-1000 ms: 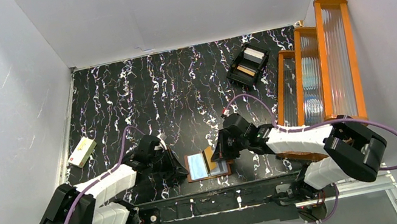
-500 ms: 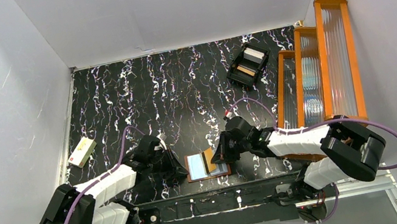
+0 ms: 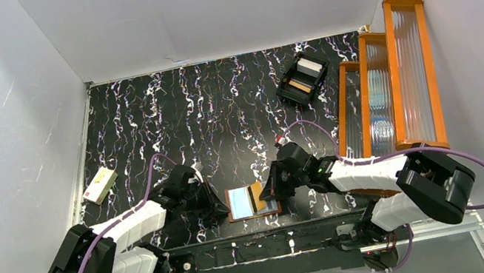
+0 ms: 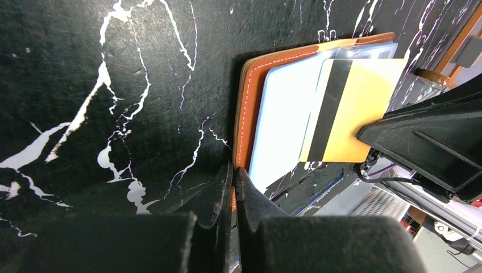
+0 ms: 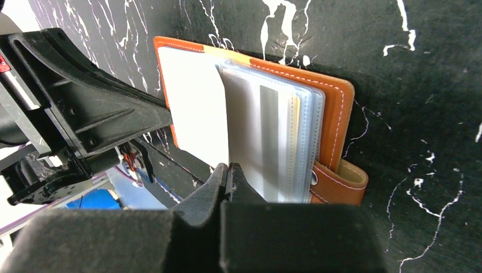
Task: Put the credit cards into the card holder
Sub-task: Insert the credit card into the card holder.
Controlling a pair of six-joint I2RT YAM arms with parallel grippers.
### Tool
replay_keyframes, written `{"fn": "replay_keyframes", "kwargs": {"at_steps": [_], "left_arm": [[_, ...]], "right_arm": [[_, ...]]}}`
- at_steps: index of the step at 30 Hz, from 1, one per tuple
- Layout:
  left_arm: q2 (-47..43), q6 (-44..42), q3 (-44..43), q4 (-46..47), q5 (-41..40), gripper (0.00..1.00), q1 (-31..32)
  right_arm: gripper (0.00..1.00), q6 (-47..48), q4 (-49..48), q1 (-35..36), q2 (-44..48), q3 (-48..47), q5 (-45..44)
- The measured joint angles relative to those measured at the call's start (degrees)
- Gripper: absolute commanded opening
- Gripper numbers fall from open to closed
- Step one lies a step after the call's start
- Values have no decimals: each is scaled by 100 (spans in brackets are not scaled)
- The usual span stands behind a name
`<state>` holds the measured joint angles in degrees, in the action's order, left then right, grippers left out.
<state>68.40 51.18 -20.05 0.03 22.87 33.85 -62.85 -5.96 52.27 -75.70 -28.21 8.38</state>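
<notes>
Black marbled surface [image 3: 183, 117]: the open reddish-brown card holder [image 4: 248, 114], clear pockets up, lies by the near edge. Left gripper [image 4: 234, 173] pinches its cover; right gripper [image 5: 227, 170] clamps a yellow credit card [image 4: 364, 108] over the pockets. Black tray [image 3: 302, 78] stands well apart.

walls [image 3: 216, 6] — plain white | tabletop [image 3: 219, 110] — black, white-veined | right: orange-framed ribbed panels [image 3: 411, 69]

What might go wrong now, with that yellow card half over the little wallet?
The yellow card, pinched at one edge by the right end effector, may catch on the loose plastic sleeves and buckle them instead of sliding into a pocket. The left end effector grips only the thin leather edge of the card holder, so a hard push might tug it free or shift it.
</notes>
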Motion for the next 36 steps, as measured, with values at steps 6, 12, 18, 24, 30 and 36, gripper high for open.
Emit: {"fn": "replay_keyframes", "kwargs": {"at_steps": [6,12,18,24,30,36], "left_arm": [[0,-9,0,-7,2,0,0],[0,-26,0,-24,2,0,-9],[0,-66,0,-33,2,0,-22],[2,-68,0,-35,2,0,-26],[-13,-37,4,-31,13,0,-26],[-98,48,83,17,15,0,-26]], "right_arm": [[0,2,-87,-2,-221,-9,284],[0,7,-363,-9,-505,-17,592],[0,170,-323,-2,-505,-129,579],[0,286,-323,-2,-505,-160,448],[0,286,-446,-2,-507,-157,354],[2,227,-693,-2,-664,-125,354]]}}
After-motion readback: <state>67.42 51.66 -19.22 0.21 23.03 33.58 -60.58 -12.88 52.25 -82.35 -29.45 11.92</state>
